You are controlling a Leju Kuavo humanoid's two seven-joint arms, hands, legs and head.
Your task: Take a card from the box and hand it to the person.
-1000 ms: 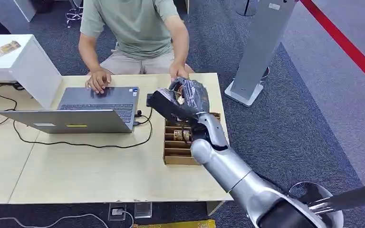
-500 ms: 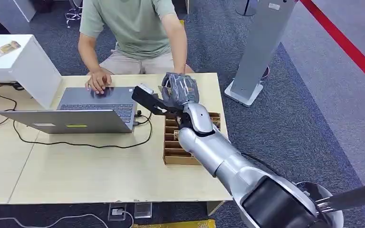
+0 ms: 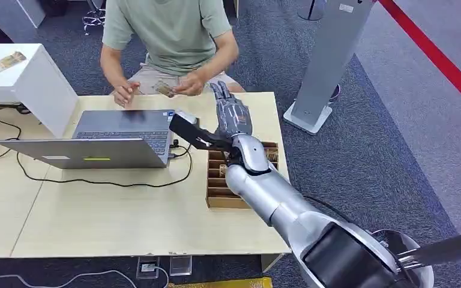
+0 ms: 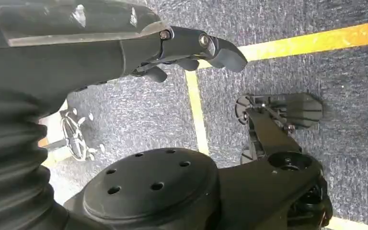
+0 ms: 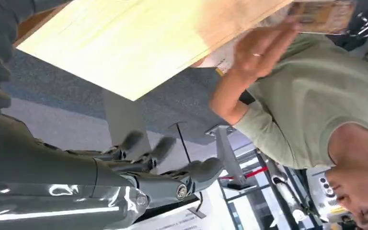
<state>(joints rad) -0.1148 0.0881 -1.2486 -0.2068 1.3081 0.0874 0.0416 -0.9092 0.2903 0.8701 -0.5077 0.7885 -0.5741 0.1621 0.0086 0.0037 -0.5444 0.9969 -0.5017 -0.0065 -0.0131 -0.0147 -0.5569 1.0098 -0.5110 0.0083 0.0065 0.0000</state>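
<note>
Head view, right hand: the silver right arm reaches over the pale wooden desk [image 3: 126, 210]; the right hand [image 3: 231, 114] has its fingers [image 3: 222, 93] extended and apart, with nothing between them.
Card: a small patterned card [image 3: 165, 89] sits in the seated person's hand [image 3: 190, 86], above the far desk edge and just beyond the robot's fingertips; in the right wrist view it appears as card [image 5: 323, 14] above the person's hand [image 5: 258, 45].
Box: the brown compartmented cardboard box [image 3: 219, 192] lies under the right forearm, at the desk's right end.
Left hand: in the left wrist view the left hand [image 4: 191, 45] hangs over grey carpet, fingers extended and only slightly bent, holding nothing.
Step in hand: judged to be the handover, the card apparently with the person.
Next move: likely drawing the right arm clear, lifting over the box and avoiding the grey laptop [image 3: 120, 129].
</note>
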